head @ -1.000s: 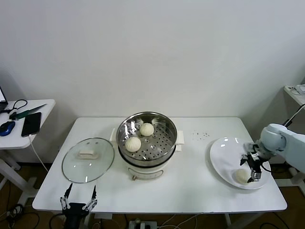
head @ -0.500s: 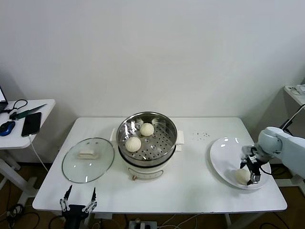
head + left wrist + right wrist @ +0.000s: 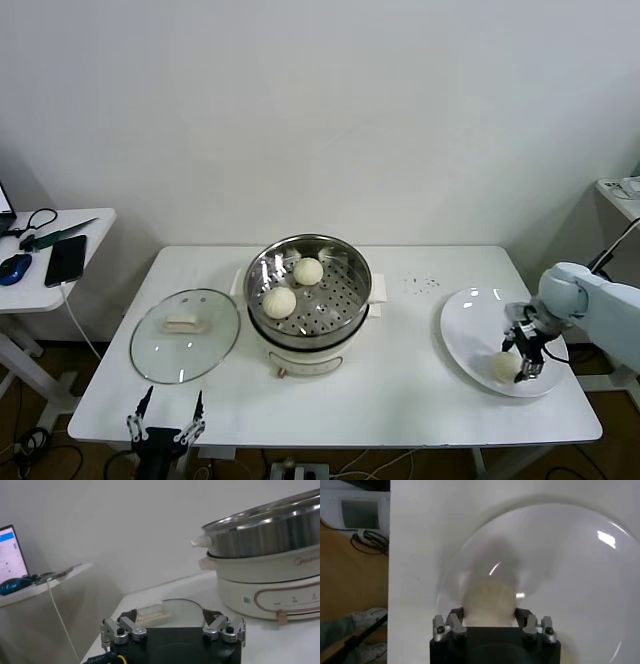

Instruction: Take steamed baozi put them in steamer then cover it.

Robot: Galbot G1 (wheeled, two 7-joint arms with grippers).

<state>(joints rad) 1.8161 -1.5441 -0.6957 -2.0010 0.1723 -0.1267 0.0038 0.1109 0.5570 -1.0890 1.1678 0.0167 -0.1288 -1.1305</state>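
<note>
At lower right, right gripper [image 3: 527, 352] straddles a baozi [image 3: 505, 366] on the plate [image 3: 465, 322], fingers spread; left gripper [image 3: 163, 424], lower left, likewise spread.

The steamer [image 3: 308, 293] stood open on top; bare tabletop [image 3: 410, 370] lay between it and the plate [image 3: 470, 320].

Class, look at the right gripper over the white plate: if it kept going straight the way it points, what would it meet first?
Most likely the baozi on the plate: the right gripper points down at it, fingers open to either side.
</note>
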